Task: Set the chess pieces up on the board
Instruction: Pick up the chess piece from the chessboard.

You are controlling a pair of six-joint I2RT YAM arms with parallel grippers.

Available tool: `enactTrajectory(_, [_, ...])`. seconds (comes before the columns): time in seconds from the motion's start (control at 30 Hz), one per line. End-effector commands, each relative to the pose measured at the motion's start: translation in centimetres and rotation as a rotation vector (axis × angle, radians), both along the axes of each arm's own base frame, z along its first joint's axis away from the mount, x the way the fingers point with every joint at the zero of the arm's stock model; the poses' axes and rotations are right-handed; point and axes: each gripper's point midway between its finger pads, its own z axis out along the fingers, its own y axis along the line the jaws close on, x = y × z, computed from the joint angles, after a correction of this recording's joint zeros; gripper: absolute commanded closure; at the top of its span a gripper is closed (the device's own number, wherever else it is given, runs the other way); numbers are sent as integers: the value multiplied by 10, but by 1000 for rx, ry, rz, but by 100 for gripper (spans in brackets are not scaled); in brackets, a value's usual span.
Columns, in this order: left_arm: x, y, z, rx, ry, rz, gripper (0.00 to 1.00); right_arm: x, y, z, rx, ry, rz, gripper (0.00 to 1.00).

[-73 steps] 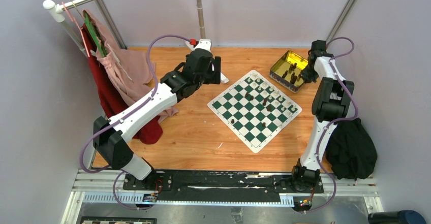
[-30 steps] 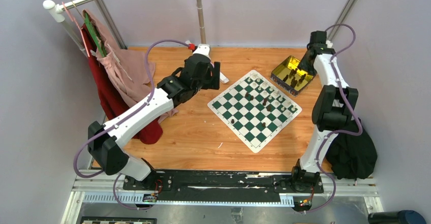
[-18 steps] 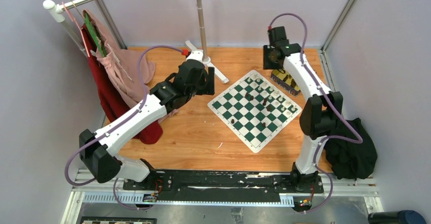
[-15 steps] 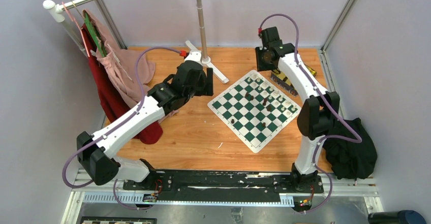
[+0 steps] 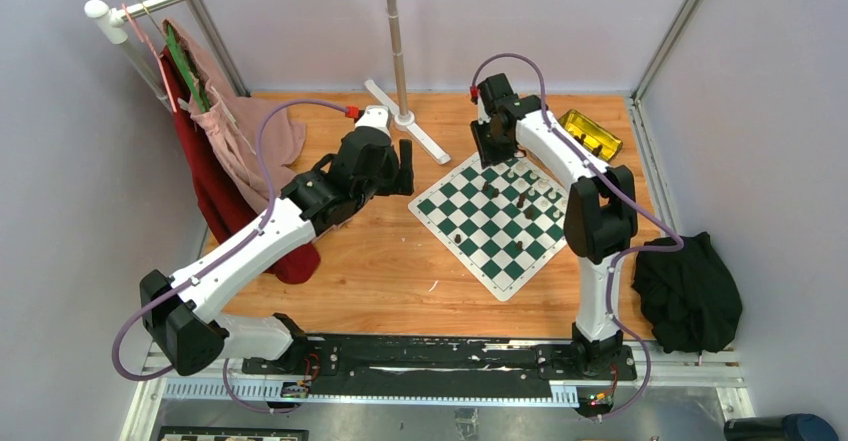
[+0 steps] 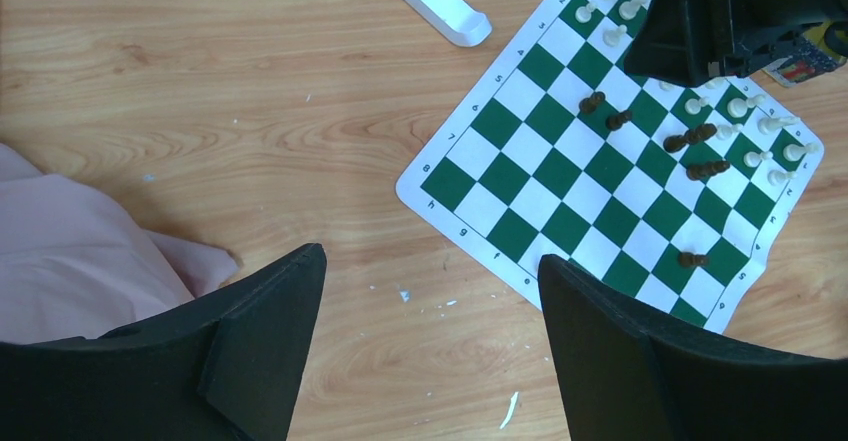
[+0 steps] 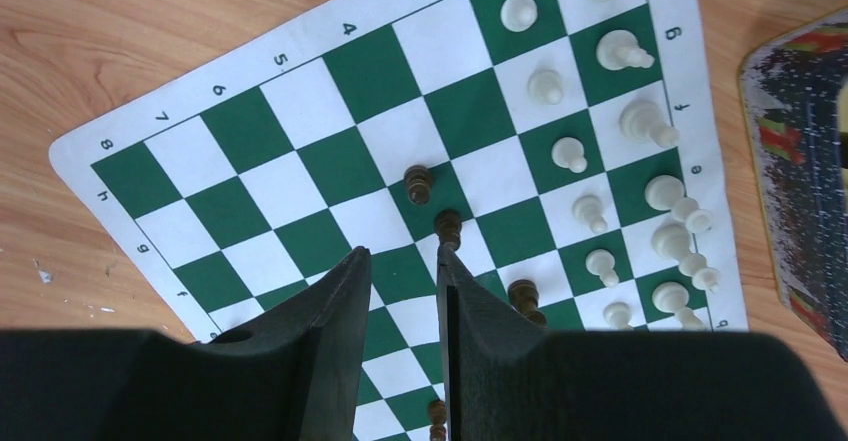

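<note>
The board [image 5: 491,261] lies skewed on the wooden table, a green and white mat. Cream chess pieces [image 7: 585,208] crowd its right-hand rows. A few dark brown ones [image 7: 418,183] stand toward the middle. My right gripper [image 7: 402,252] hangs over the board's far corner [image 5: 488,151]. Its fingers [image 7: 330,311] are a narrow gap apart, and board squares and, low down, a brown piece show between them. A brown piece [image 7: 448,226] stands just past the right fingertip. My left gripper [image 6: 430,256] is wide open above bare wood, left of the board [image 6: 560,211], holding nothing.
A gold tin [image 5: 590,133] with dark pieces sits at the back right. The foot of a white stand [image 5: 412,133] and its pole are behind the board. Pink and red garments [image 5: 240,151] hang at the left. A black cloth [image 5: 690,296] lies at the right edge.
The right arm has swung from the tin leftward to the board's far corner, its fingers closing in. The left arm has drawn back a little toward the left.
</note>
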Motion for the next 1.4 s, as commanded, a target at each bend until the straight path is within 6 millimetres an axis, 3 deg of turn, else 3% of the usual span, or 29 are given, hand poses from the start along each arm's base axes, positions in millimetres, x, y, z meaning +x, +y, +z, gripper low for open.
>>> enactTrajectory(0.0, [-7,-2,0,-8,6,-15,17,-19,9,-23,-13,86,45,65])
enactTrajectory(0.53, [-9,-2,-10,2,30,-19,17,-27,10,-64,-27,160,52,65])
enactTrajectory(1.37, [-1,-10,-18,56,40,-58,18,-8,5,-86,-3,181,15,65])
